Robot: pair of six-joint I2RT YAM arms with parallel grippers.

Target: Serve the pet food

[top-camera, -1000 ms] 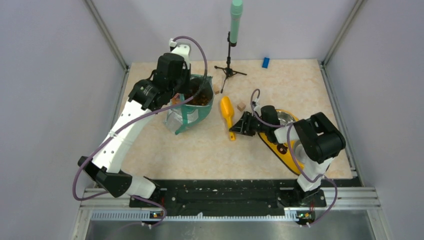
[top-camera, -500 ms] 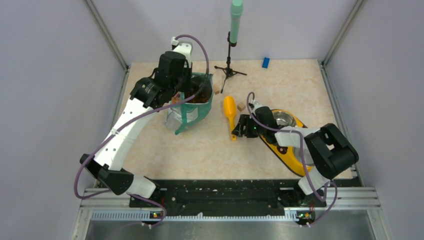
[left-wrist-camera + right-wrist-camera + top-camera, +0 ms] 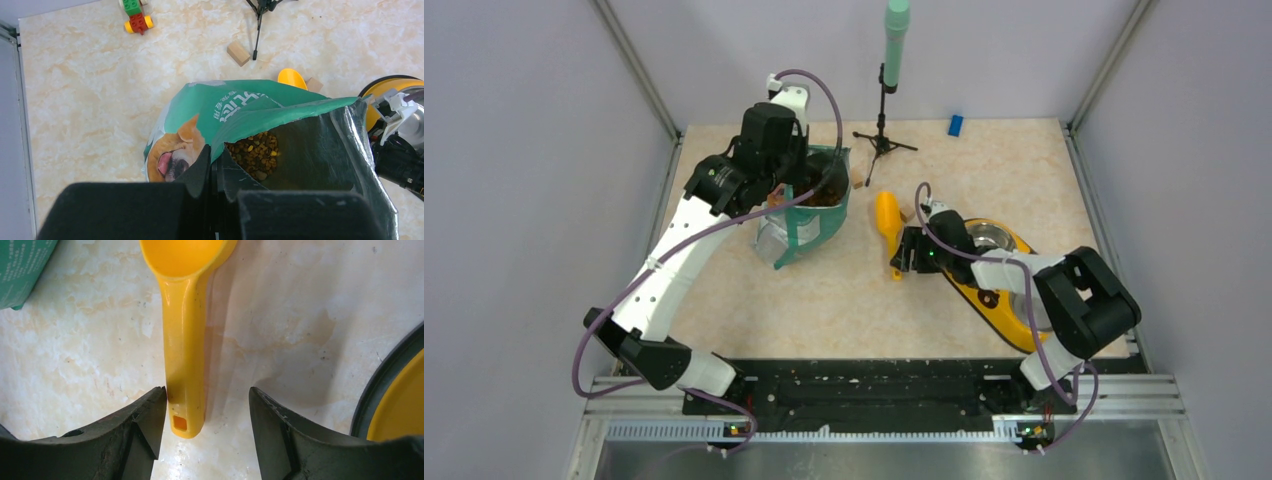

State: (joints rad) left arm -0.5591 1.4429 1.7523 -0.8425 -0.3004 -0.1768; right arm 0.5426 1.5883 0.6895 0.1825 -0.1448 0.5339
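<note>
A teal-and-white pouch [image 3: 200,112] with a dog's face stands open at the back left. Brown pet food [image 3: 256,152] lies inside it, also seen from above [image 3: 824,198]. My left gripper [image 3: 215,172] is shut on the pouch's rim [image 3: 799,185] and holds the mouth open. A yellow scoop [image 3: 184,340] lies empty on the table [image 3: 886,218]. My right gripper [image 3: 206,392] stands open around the handle's end [image 3: 902,257]; the left finger is right against the handle and the right finger is well clear of it.
A steel bowl [image 3: 990,236] sits in a yellow stand [image 3: 1002,305] to the right of my right gripper, its rim close to my right finger [image 3: 395,390]. A tripod [image 3: 882,140], a blue block [image 3: 955,124], a wooden cube [image 3: 238,53] and a toy of bricks [image 3: 136,15] stand farther back.
My right gripper has moved in low to the scoop's handle end and opened wider. The scoop has shifted a little to the right. The left arm and pouch have hardly moved.
</note>
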